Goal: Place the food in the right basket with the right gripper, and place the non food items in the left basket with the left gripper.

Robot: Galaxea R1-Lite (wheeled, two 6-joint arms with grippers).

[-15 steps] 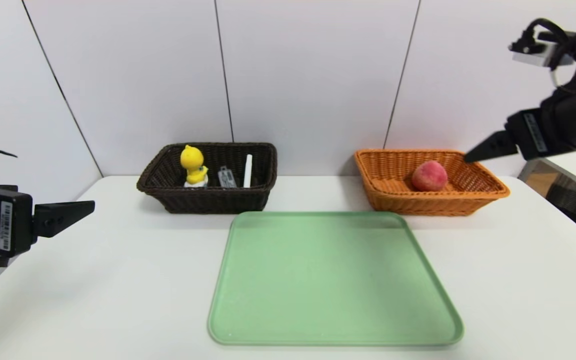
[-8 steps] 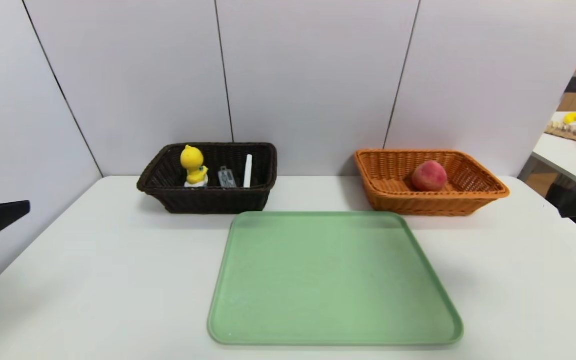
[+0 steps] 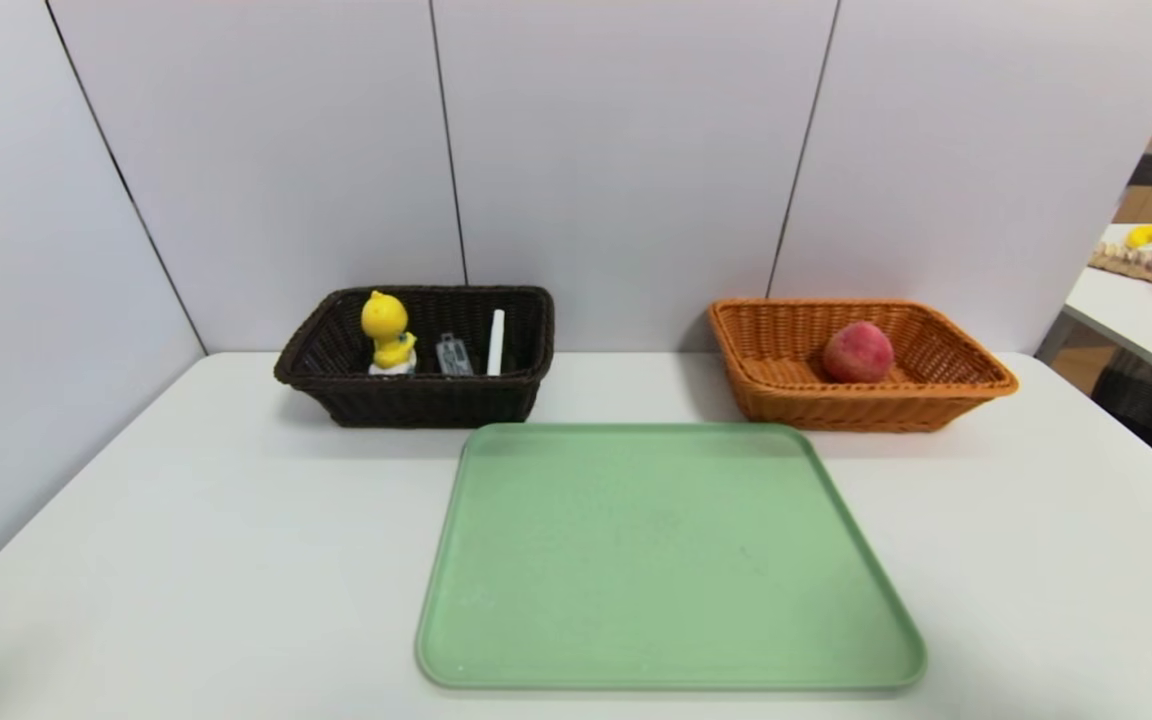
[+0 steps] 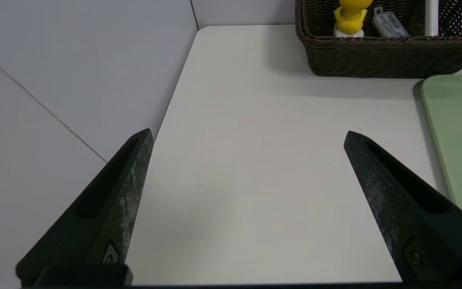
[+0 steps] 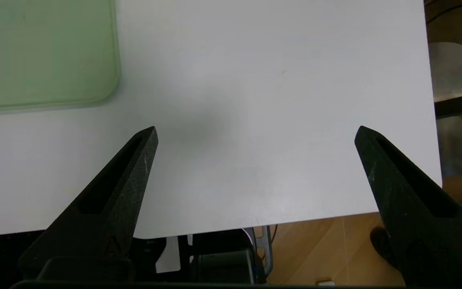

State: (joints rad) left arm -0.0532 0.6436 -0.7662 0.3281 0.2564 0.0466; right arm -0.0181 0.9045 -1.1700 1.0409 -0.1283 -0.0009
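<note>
On the far side of the green tray (image 3: 671, 560), toward the robot's right, the orange wicker basket (image 3: 866, 412) stands on the white surface (image 3: 236, 560) with the peach (image 3: 858, 352) resting inside it. Beyond the tray's opposite far corner sits the dark brown basket (image 3: 426, 402), holding the yellow duck toy (image 3: 386, 325) upright on its white base, the flat grey case (image 3: 454, 355) and the white pen (image 3: 496, 342), which leans. The peach would probably feel fairly light and give a little under pressure, its round sides apt to roll; it is best taken across its widest part, gently. The duck looks stiff and light, and I would grip it around the body, below the head. The case seems rigid and is better pinched by its long edges; the slim pen could slip unless caught near its middle. Over the surface to the left of the tray, the left tool (image 4: 249, 130) is released, its jaws spread wide, with nothing between them. The right tool (image 5: 257, 127), above the surface near the tray's near right corner, is likewise wide apart and grasps nothing. The sorting looks complete, so neither tool seems to need another grasp.
</note>
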